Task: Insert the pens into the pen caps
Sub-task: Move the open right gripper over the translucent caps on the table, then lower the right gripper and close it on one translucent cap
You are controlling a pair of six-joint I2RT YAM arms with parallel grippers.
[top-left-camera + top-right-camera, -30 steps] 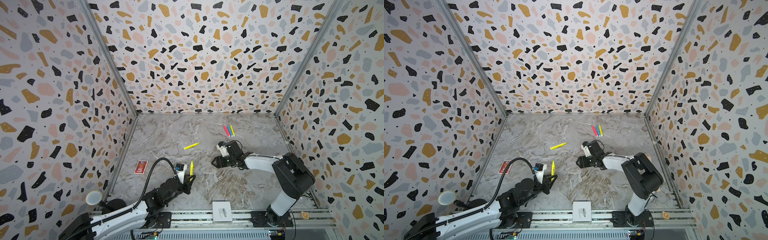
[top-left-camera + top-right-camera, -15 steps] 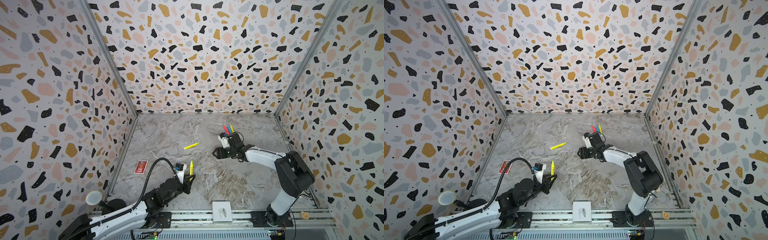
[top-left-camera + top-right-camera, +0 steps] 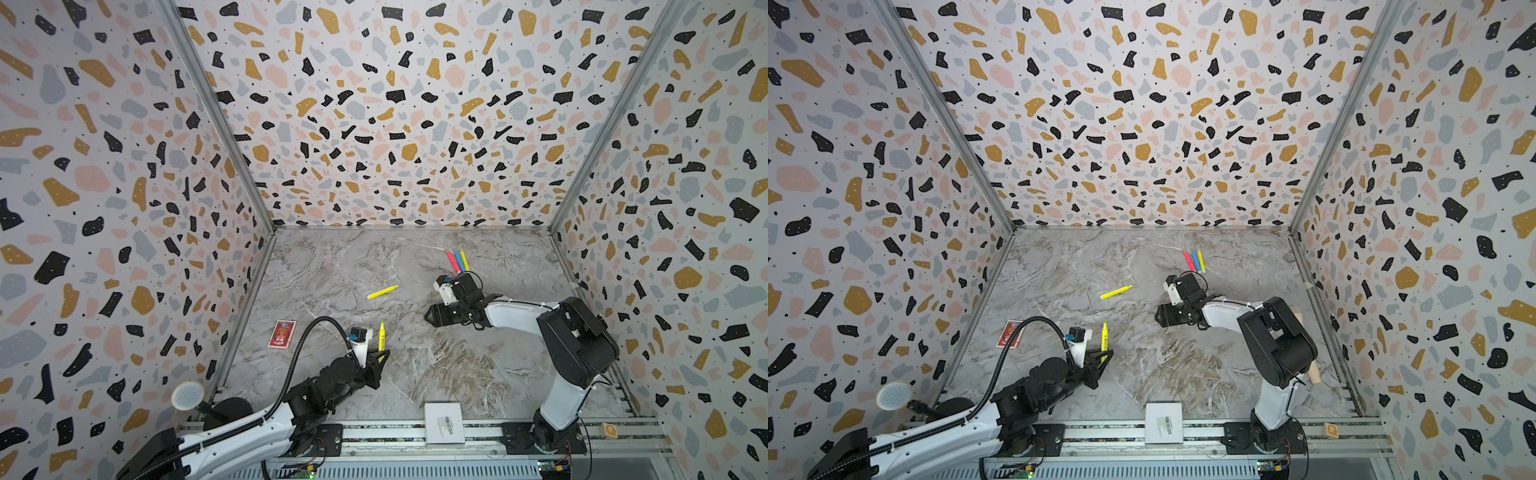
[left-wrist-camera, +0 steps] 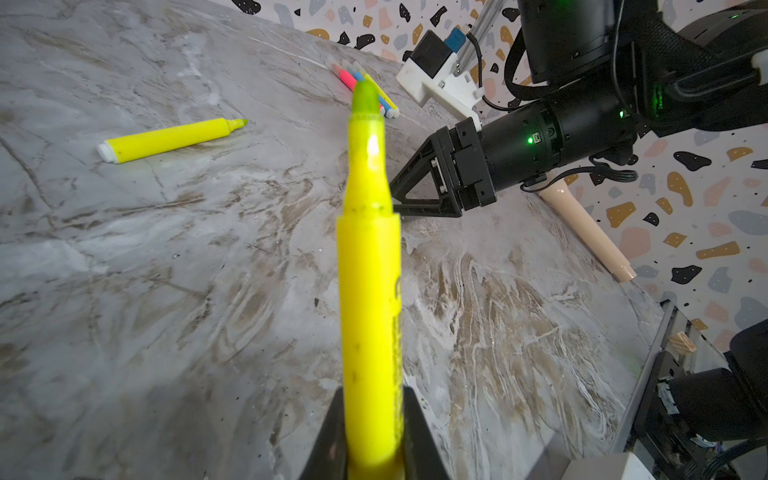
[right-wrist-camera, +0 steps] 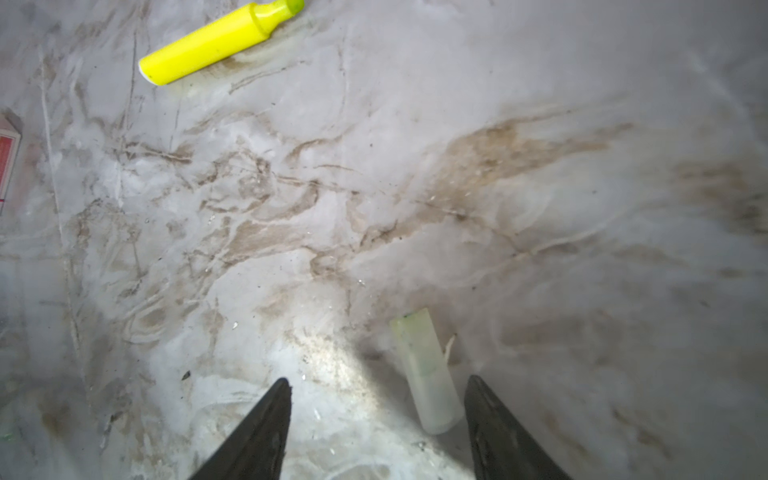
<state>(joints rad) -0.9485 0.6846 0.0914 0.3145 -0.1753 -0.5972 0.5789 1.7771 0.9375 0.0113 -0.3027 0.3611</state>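
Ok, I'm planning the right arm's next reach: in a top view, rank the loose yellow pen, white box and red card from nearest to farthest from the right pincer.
1. loose yellow pen, just left of the right pincer.
2. white box, at the front edge.
3. red card, far left by the wall.

The pen (image 4: 370,291) is blurred where the left pincer (image 4: 373,399) clamps it, its rear end hidden between the jaws. Inside the right pincer (image 5: 378,379), the cap (image 5: 424,374) is hazy. Well away from it, a card (image 5: 6,158) is cut off by the edge.
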